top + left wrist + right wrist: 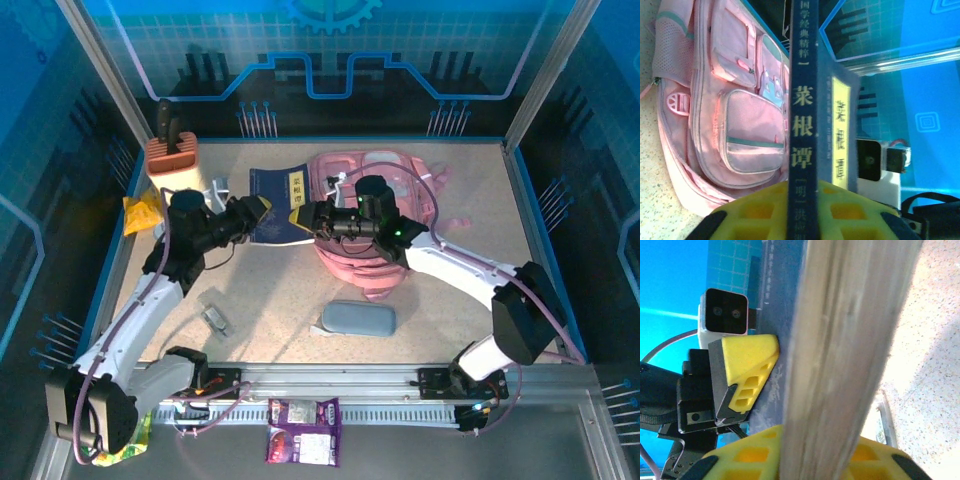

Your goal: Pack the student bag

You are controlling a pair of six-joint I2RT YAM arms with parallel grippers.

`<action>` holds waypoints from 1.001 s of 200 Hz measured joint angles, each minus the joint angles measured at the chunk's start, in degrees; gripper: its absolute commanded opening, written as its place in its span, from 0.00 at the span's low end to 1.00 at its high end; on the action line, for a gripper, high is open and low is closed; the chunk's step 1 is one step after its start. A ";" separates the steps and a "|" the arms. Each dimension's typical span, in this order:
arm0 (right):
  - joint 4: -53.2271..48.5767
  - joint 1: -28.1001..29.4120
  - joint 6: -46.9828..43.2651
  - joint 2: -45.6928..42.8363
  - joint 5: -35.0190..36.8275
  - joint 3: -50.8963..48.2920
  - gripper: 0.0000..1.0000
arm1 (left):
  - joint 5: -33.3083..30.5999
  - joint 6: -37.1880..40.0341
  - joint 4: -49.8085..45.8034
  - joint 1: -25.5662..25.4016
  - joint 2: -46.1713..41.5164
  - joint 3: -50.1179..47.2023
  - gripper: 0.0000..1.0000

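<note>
You have the dark blue book [283, 195] held from both sides, clear of the table [280, 290]. Your left fingers [752, 215] are clamped across it at the spine end: the left wrist view has the spine running straight down between the yellow pads, and the right wrist view has one of those pads [747, 357] lying flat against the cover. Your right fingers [752, 457] grasp the same book from the opposite edge, with the pale page block dropping between them. To my eye this is a hand-over, or a two-handed steadying of the book: it stands on edge rather than flat, which is how it would need to travel to slip into a narrow opening.

The student bag [400, 180] lies on the table just right of the centre of the working area, just behind and partly under your right arm, front pockets facing up. From the left wrist it sits just beyond the book [740, 115]. I cannot tell from these views whether the main compartment is unzipped, so check that before you commit.

The book is on the bag's left side, near it but not over an opening. The grey pencil case [358, 318] lies on the table nearer to you, well apart from the bag, not yet packed. If one side lets go, watch that the other grip keeps the book from swinging down.
</note>
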 measured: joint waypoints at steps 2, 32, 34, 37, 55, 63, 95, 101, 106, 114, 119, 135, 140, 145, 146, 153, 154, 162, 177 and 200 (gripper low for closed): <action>-0.24 0.00 -0.15 -0.20 0.09 0.00 0.20 | 0.02 0.22 -0.11 0.00 0.02 0.00 0.39; -4.20 -0.57 -2.71 -3.72 1.03 0.00 0.18 | -0.22 2.73 -3.04 -0.02 0.04 1.51 0.69; -4.44 -0.61 -2.80 -3.87 1.07 0.00 0.18 | -0.24 2.40 -3.19 -0.04 0.04 1.68 0.71; -4.92 -0.70 -3.17 -4.24 1.22 0.00 0.18 | -0.24 3.17 -3.52 -0.07 0.04 2.03 0.73; -8.48 -1.90 -4.92 -6.40 2.23 0.00 0.16 | -0.98 4.68 -5.51 -0.07 0.00 3.98 0.79; -10.34 -2.60 -5.97 -7.43 2.95 0.00 0.16 | -1.25 5.60 -6.43 -0.07 -0.04 4.59 0.82; -18.58 -6.01 -10.03 -11.96 4.94 0.00 0.14 | -2.58 9.27 -9.88 -0.07 0.00 5.27 0.84; -20.26 -6.80 -10.84 -12.87 5.27 0.00 0.14 | -2.62 10.08 -10.36 -0.09 0.24 5.29 0.84; -21.73 -7.58 -11.47 -13.77 5.66 0.00 0.13 | -2.78 10.80 -10.82 -0.20 0.66 5.40 0.83; -23.61 -8.72 -12.24 -14.95 5.95 -0.02 0.12 | -2.97 11.85 -11.52 -0.55 1.68 5.84 0.83; -24.94 -9.64 -12.76 -15.85 6.12 -0.04 0.12 | -3.06 12.74 -11.85 -0.96 2.60 6.23 0.83; -28.33 -12.96 -14.27 -18.86 6.14 -0.68 0.12 | -3.50 15.54 -12.87 -3.08 6.05 7.96 0.81; -29.59 -14.05 -14.75 -19.76 6.19 -0.76 0.11 | -3.61 16.57 -12.98 -4.04 7.32 8.52 0.81; -31.17 -15.34 -15.43 -20.63 6.12 -0.83 0.10 | -3.85 17.88 -13.20 -5.29 8.68 9.16 0.81; -31.36 -15.54 -15.50 -20.79 6.10 -0.83 0.10 | -3.91 18.08 -13.25 -5.46 8.87 9.27 0.81; -33.29 -17.14 -16.31 -21.79 6.12 -0.87 0.10 | -4.11 19.76 -13.35 -6.91 10.49 10.03 0.79; -33.73 -17.57 -16.55 -22.01 6.08 -0.87 0.10 | -4.20 20.24 -13.40 -7.28 10.84 10.21 0.79; -35.98 -19.47 -17.59 -22.95 5.88 -0.87 0.10 | -4.52 22.49 -13.51 -9.18 12.81 11.28 0.78; -41.00 -23.54 -19.87 -24.59 5.79 -0.87 0.09 | -4.70 27.02 -13.51 -12.44 16.63 13.40 0.74; -48.39 -30.16 -23.43 -27.04 5.66 -0.87 0.09 | -5.22 35.47 -13.62 -16.98 22.80 17.18 0.72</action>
